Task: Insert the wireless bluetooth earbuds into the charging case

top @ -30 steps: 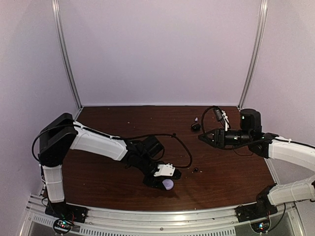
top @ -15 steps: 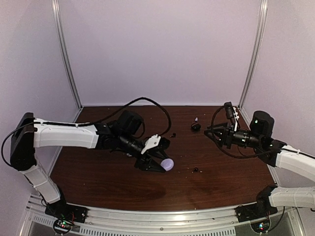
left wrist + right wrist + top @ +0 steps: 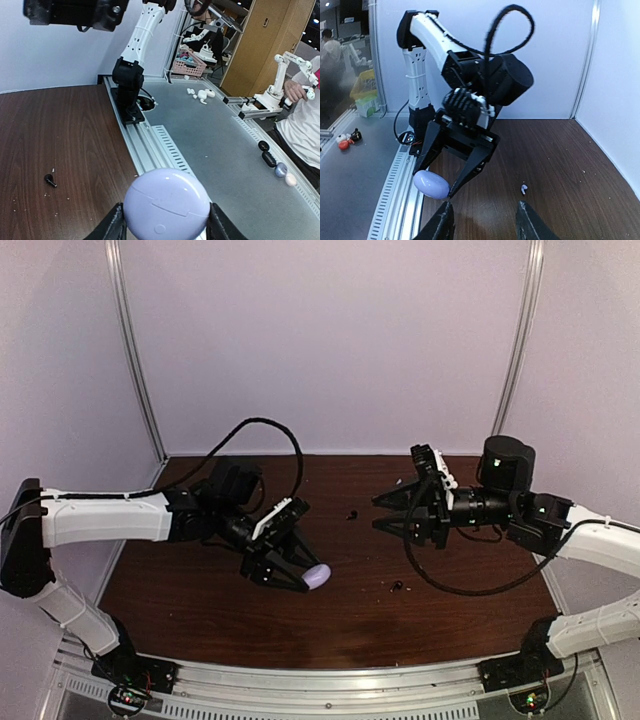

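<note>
My left gripper (image 3: pixel 303 578) is shut on a closed, round lilac charging case (image 3: pixel 317 576) and holds it above the table's front middle. In the left wrist view the case (image 3: pixel 166 205) fills the gap between the fingers. My right gripper (image 3: pixel 386 512) is open and empty, pointing left toward the left gripper. In the right wrist view the case (image 3: pixel 431 184) shows at the left fingertips, and a pale lilac-white earbud (image 3: pixel 523 189) lies on the wood ahead of my open right gripper (image 3: pixel 485 224). A black earbud (image 3: pixel 398 587) lies on the table right of the case; it also shows in the left wrist view (image 3: pixel 50 180).
A small dark bit (image 3: pixel 351 514) lies on the brown table (image 3: pixel 200 600) between the two grippers, too small to identify. White walls close the back and sides. The metal rail (image 3: pixel 330 685) runs along the near edge. The left arm's cable (image 3: pixel 270 430) loops upward.
My left gripper has drawn back a little to the left with the case. My right gripper has swung left toward the table's middle and now faces the left gripper, covering the spot where a dark case lay.
</note>
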`<state>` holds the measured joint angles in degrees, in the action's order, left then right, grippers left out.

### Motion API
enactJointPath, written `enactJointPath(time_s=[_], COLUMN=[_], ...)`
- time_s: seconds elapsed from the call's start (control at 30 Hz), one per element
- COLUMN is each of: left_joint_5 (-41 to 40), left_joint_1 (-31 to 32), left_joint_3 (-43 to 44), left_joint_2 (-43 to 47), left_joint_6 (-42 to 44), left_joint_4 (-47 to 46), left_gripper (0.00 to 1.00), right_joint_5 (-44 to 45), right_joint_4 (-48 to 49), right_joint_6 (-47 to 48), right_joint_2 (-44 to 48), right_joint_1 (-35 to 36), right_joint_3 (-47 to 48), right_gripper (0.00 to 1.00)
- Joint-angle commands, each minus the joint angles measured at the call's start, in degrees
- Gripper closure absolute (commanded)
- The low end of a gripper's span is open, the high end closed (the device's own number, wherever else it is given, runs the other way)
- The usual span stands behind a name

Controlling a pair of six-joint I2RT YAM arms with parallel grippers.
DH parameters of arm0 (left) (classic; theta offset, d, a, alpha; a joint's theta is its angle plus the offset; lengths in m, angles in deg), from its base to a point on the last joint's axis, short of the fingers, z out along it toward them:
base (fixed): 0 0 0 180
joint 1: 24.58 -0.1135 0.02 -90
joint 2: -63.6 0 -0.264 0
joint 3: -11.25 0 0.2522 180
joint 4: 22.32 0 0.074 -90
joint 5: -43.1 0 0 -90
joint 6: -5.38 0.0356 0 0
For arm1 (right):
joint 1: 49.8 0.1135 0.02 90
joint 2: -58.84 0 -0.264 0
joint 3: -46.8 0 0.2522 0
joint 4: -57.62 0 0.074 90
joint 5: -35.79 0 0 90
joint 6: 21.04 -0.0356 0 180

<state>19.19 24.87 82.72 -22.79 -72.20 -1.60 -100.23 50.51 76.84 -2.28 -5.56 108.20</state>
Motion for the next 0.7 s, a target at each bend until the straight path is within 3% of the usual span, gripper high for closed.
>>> enactJointPath(time_s=[0.0, 0.3, 0.67], left_joint_5=[8.2, 12.2, 13.2], left_joint_1=[-1.4, -1.5, -1.4], left_joint_3=[0.0, 1.5, 3.0], left_joint_2=[0.8, -0.8, -2.8], left_joint_6=[0.1, -1.4, -4.3], left_joint_4=[2.8, 3.3, 3.4], left_gripper=[0.68, 0.68, 0.67], right_joint_5=[6.1, 14.5, 25.2], right_joint_4=[-11.4, -23.8, -27.8], right_joint_6=[12.1, 17.9, 23.4], right_joint_2=[-1.0, -4.9, -11.5], right_joint_1=[7.4, 19.9, 26.6], right_joint_3=[4.8, 12.1, 17.7], right_gripper=[0.57, 0.58, 0.51])
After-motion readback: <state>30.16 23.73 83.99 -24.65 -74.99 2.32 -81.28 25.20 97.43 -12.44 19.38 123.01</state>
